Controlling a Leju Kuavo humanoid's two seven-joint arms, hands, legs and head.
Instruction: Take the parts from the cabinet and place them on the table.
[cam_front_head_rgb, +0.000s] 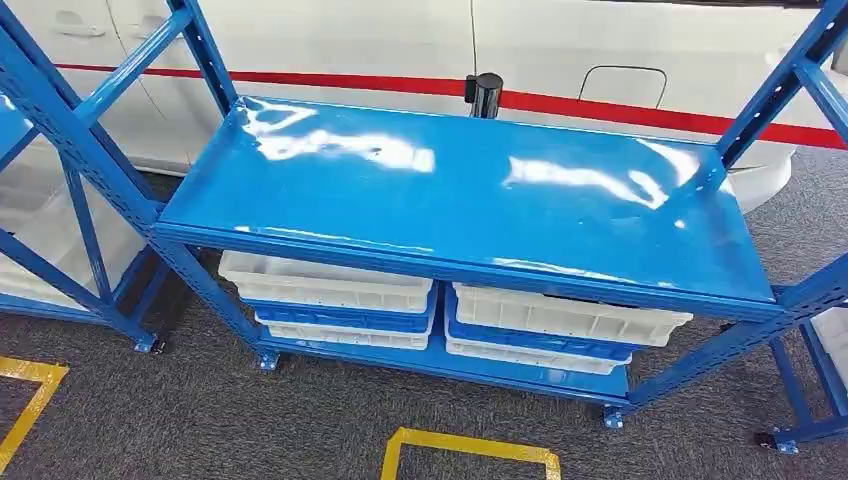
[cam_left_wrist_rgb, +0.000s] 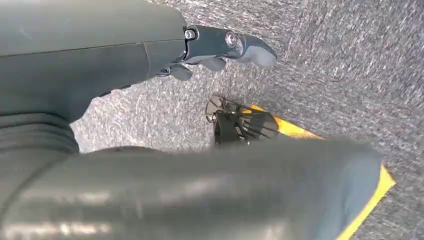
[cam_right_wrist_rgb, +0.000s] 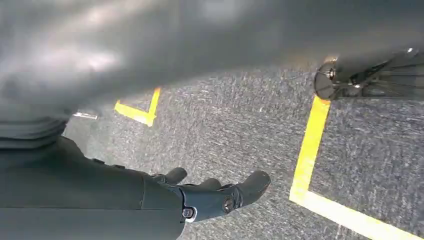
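A blue metal rack (cam_front_head_rgb: 450, 190) stands straight ahead in the head view, its glossy top shelf bare. Under that shelf several white bins (cam_front_head_rgb: 325, 283) sit in two stacks on lower shelves, one stack to the left and one (cam_front_head_rgb: 565, 315) to the right. What the bins contain is hidden. My left hand (cam_left_wrist_rgb: 220, 47) hangs above grey carpet with its fingers spread and nothing in it. My right hand (cam_right_wrist_rgb: 215, 192) also hangs over the carpet, fingers apart and holding nothing.
A white car stands behind the rack and a red barrier belt, with a black post (cam_front_head_rgb: 485, 95) at the shelf's back edge. More blue racks (cam_front_head_rgb: 60, 190) flank both sides. Yellow floor tape (cam_front_head_rgb: 465, 450) marks the grey carpet in front.
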